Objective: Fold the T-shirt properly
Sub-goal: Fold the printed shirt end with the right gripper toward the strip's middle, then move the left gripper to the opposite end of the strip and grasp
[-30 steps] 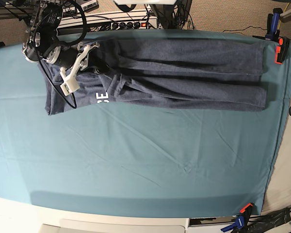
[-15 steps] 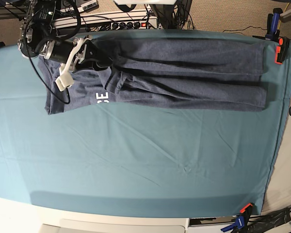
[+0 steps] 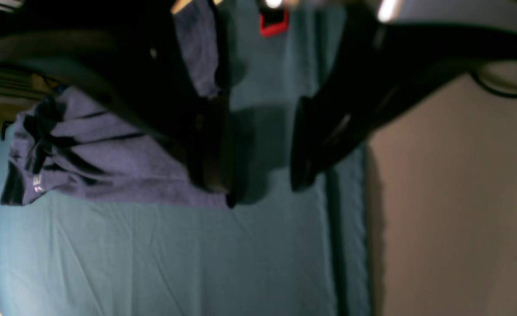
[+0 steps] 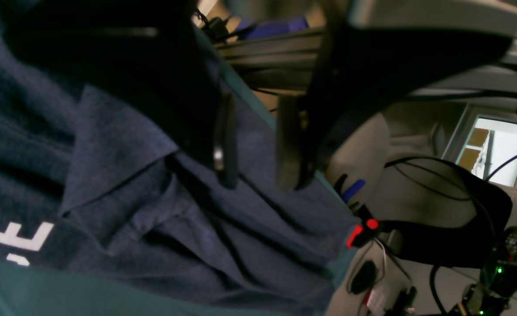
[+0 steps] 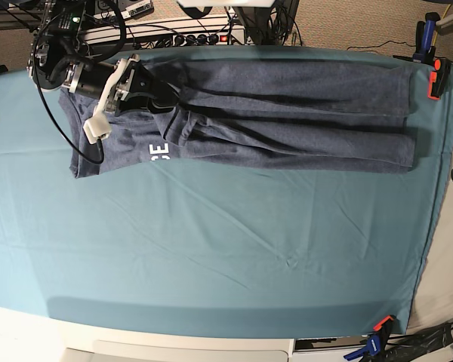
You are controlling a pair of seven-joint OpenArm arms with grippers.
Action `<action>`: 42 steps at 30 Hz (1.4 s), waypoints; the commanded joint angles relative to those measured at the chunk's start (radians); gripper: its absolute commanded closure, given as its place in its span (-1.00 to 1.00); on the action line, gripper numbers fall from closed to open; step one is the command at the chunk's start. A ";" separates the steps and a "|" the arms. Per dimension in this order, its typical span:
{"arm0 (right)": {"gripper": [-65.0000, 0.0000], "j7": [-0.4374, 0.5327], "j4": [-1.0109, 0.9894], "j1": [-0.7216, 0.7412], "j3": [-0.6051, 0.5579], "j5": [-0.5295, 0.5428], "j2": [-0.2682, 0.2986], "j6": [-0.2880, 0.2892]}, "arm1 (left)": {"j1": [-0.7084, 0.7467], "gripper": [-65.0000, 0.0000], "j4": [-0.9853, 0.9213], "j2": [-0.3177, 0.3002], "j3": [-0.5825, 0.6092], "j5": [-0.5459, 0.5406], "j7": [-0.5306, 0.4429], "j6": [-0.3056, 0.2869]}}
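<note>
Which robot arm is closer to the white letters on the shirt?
The right. Its gripper hovers over the T-shirt just above the white letters; the left gripper is far off, past the shirt's other end.

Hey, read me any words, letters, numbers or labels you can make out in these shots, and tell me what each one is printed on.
"E": white block letter on the T-shirt, with a second letter below it cut off by the shirt's folded edge.
"E" and a partly folded-under letter, unclear: same white print on the shirt in the base view.
Left wrist view: a tiny white mark on the shirt, too blurred to read.
No other readable text.
</note>
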 commanded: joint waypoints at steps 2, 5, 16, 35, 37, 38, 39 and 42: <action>0.55 0.017 0.018 0.003 0.005 -0.045 0.011 0.001 | -0.017 0.29 0.012 -0.046 -0.010 -0.023 -0.014 -0.005; 0.73 0.111 0.018 0.008 0.005 -0.304 0.010 0.001 | -0.017 0.29 0.012 -0.062 -0.010 -0.023 -0.011 -0.005; 1.00 0.342 0.019 0.133 0.005 -0.859 0.010 -0.113 | 0.032 0.20 0.011 -0.161 -0.010 -0.023 0.024 -0.005; 0.42 0.385 0.025 0.208 0.004 -0.922 0.010 -0.065 | 0.153 0.18 0.011 0.009 -0.006 -0.023 0.030 -0.005; 0.42 0.391 0.025 0.208 0.004 -0.922 0.010 -0.065 | 0.153 0.18 0.011 0.031 -0.006 -0.023 0.031 -0.005; 0.42 0.393 0.025 0.208 0.004 -0.923 0.010 -0.065 | 0.153 0.18 0.011 0.040 -0.006 -0.023 0.031 -0.005; 0.42 0.393 0.025 0.208 0.004 -0.923 0.010 -0.065 | 0.153 0.18 0.011 0.049 -0.006 -0.023 0.031 -0.005; 0.42 0.392 0.025 0.208 0.004 -0.923 0.010 -0.065 | 0.153 0.18 0.011 0.069 -0.006 -0.023 0.031 -0.005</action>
